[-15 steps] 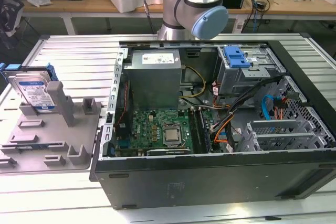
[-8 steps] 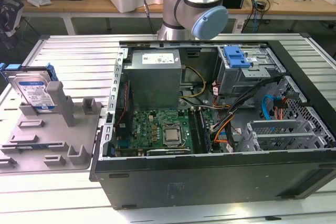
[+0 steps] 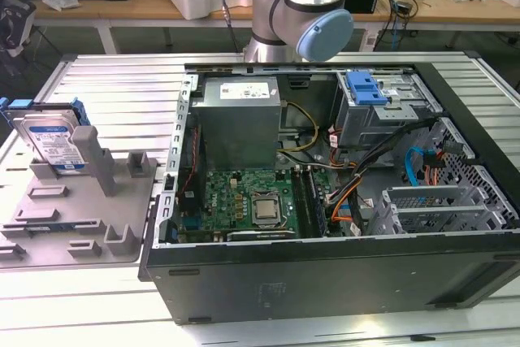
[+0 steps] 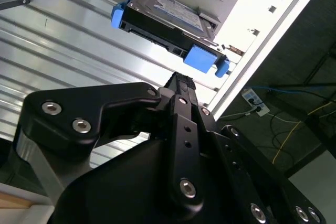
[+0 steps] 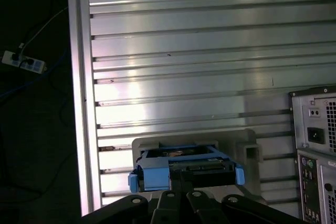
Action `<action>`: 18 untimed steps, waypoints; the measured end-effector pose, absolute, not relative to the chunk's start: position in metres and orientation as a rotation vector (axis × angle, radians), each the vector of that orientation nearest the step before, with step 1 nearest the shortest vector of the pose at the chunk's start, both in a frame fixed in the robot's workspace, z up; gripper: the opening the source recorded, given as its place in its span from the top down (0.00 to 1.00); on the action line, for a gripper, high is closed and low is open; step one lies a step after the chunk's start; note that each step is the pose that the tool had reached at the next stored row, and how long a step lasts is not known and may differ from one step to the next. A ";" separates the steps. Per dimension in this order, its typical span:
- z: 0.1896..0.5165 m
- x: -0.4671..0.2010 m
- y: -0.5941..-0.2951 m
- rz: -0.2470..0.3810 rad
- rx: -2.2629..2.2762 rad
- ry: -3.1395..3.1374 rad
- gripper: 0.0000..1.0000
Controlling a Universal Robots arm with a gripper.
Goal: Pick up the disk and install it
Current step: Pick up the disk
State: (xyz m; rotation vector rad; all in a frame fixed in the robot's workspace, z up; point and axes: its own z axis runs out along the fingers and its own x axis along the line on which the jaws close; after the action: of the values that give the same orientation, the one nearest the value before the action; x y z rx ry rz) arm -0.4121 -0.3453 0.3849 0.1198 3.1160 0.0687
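Observation:
The disk is a silver drive with a white-and-blue label and a blue bracket. It stands on edge in a grey moulded holder at the exterior view's left, outside the computer. In both wrist views my black gripper hovers apart from the disk and points toward it. In the first wrist view my gripper sits in front of the disk's blue-edged end, fingers together and holding nothing.
An open computer case lies on the ribbed metal table, right of the holder. Inside are a grey metal cage with a blue latch, a power supply box and loose cables. The arm's base stands behind the case.

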 end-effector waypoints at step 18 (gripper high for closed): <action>0.382 -0.411 -0.345 0.060 -0.266 3.136 0.89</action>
State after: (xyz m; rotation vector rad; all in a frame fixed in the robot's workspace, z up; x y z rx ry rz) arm -0.4114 -0.3453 0.3816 -0.2665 3.1363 0.0604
